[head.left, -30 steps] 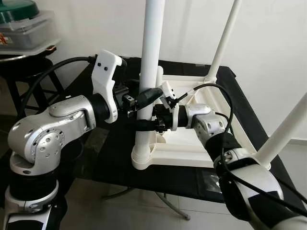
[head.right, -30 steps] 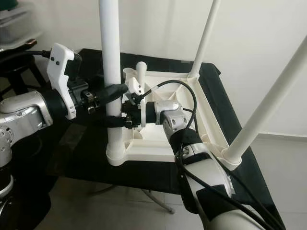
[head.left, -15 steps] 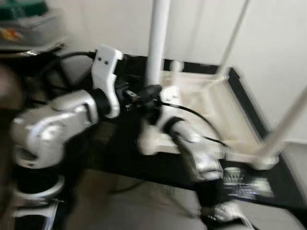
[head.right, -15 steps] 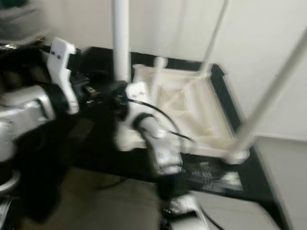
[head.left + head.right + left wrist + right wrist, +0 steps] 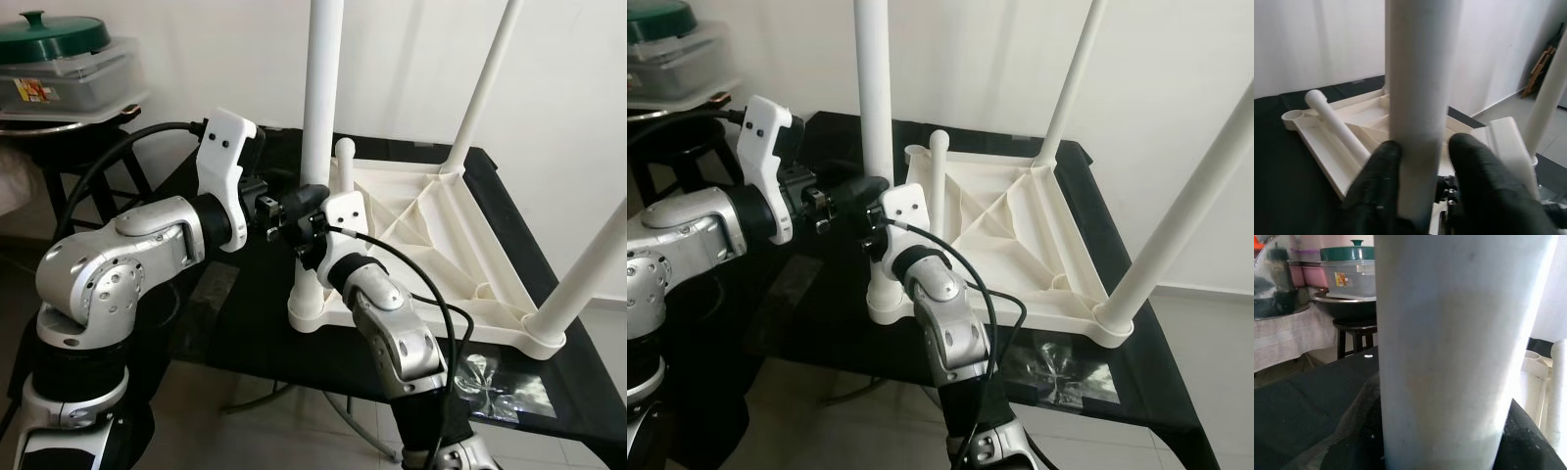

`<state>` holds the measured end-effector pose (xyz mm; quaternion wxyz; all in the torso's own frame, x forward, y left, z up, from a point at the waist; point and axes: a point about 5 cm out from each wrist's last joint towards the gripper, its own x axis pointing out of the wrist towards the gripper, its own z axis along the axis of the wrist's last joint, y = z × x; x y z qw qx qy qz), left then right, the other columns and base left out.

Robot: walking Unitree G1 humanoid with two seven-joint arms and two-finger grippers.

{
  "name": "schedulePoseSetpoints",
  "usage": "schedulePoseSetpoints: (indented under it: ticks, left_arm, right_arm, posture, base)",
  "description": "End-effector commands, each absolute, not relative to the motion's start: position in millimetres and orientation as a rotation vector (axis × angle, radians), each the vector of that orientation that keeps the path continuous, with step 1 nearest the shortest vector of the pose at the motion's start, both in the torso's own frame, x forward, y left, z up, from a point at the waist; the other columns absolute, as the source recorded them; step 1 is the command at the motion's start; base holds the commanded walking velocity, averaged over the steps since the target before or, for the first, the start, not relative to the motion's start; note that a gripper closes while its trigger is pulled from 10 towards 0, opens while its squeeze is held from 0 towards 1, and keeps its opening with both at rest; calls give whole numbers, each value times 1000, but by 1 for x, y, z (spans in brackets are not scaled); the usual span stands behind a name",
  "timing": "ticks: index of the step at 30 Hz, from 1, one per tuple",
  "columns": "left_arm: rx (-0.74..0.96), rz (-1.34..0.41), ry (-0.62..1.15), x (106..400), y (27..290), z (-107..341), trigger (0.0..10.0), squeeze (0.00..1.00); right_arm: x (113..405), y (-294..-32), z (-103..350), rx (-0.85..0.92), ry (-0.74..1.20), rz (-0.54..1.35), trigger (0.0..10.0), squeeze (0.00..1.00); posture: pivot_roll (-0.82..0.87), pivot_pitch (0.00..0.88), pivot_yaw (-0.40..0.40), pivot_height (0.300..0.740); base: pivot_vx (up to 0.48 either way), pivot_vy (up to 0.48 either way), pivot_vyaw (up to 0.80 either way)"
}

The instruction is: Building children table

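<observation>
Grippers both clamp the near white leg: our left gripper pinches it between black fingers, our right gripper closes on it just below. We judge it best kept upright and pressed squarely into its corner socket of the upturned tabletop. A fourth leg lies loose inside the tabletop's hollow

I can read no words or numbers anywhere. The clear storage box under the green lid carries a small red and yellow sticker on its side, but its print is too small for me to make out.
</observation>
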<state>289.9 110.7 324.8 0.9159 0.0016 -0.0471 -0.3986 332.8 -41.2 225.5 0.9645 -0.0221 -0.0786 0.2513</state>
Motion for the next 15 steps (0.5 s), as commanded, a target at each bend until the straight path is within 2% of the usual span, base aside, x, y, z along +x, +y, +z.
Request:
schedulePoseSetpoints:
  ticks: [1, 15]
  left_arm:
    - [12, -840, -75, 289, 108, 322, 0, 0]
    - [18, -863, -72, 289, 106, 323, 0, 0]
  right_arm:
    - [326, -25, 203, 1, -60, 509, 0, 0]
    - [323, -18, 210, 0, -82, 558, 0, 0]
  posture:
    - [44, 68, -57, 740]
    - [64, 67, -44, 740]
  base:
    - [0, 0, 0]
    - [0, 0, 0]
